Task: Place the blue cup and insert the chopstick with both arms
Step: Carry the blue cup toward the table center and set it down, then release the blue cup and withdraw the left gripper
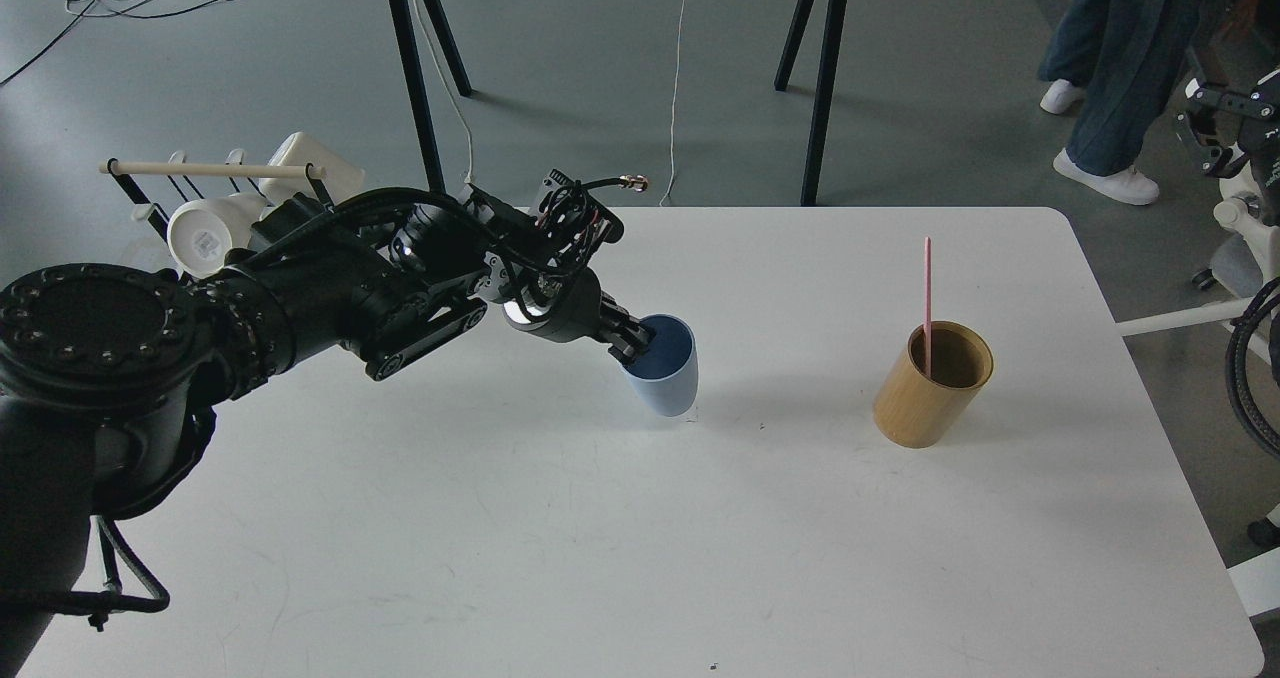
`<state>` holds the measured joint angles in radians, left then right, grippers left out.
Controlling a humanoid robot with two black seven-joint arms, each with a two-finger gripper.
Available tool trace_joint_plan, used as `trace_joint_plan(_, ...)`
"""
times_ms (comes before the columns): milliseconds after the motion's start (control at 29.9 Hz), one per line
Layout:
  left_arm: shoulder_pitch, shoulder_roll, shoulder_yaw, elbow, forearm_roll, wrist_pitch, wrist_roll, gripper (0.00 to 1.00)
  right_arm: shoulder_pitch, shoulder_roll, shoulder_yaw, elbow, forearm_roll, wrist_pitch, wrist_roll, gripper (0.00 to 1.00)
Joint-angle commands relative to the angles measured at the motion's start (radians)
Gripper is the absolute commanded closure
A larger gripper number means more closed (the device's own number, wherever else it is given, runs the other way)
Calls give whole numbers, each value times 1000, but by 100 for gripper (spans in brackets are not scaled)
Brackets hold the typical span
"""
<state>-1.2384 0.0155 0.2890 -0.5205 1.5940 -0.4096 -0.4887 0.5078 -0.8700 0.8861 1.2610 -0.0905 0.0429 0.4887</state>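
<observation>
The left arm [330, 288] reaches in low across the white tabletop [600, 538], its jaws clamped on the near rim of the blue cup [668, 370] (tilted, base touching down). The pink chopstick [927, 298] stands in the wooden cylinder [930, 388], well apart.

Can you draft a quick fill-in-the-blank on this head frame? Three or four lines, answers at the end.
1. The left gripper grips the rim of the ____ cup.
2. The pink chopstick stands inside the tan ____ cylinder.
3. On the white table, the cup tilted in the grip sits to the ____ of the cylinder as seen in the head view.
4. The ____ arm's gripper is at the edge of the view.

Missing words: blue; wooden; left; right
</observation>
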Motion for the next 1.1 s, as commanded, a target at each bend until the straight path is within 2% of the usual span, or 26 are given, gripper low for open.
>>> trace_joint_plan(0, -1, -9, 1, 4, 1, 0, 0, 95, 0, 2, 1, 0, 0, 0, 0, 3)
trace_joint_plan(334, 0, -6, -2, -7, 1, -3, 0, 80, 0, 3, 1, 0, 0, 0, 0, 3)
trace_joint_plan(501, 0, -2, -11, -10, -11, -32, 0, 71, 0, 3, 1, -3, 0, 0, 0, 3)
trace_joint_plan(568, -1, 6, -19, -10, -25, -41, 0, 61, 0, 3, 1, -3, 0, 2, 0, 3)
trace_joint_plan(601, -1, 8, -22, -10, -32, -43, 0, 53, 0, 3, -1, -3, 0, 3, 0, 3)
trace_joint_plan(702, 0, 15, -62, 2, -113, -51, 0, 21, 0, -3, -7, -3, -8, 9, 0, 3)
trace_joint_plan(768, 4, 43, -79, 20, -185, -79, 0, 5, 1, -7, -16, -11, -32, 9, 0, 3)
trace_joint_plan(902, 16, 142, -122, 42, -388, -79, 0, 2, 17, -23, -44, -71, -288, 5, 0, 3)
trace_joint_plan(1069, 76, 233, -269, 34, -708, -79, 0, 2, 20, -82, -56, -74, -684, 5, 0, 3)
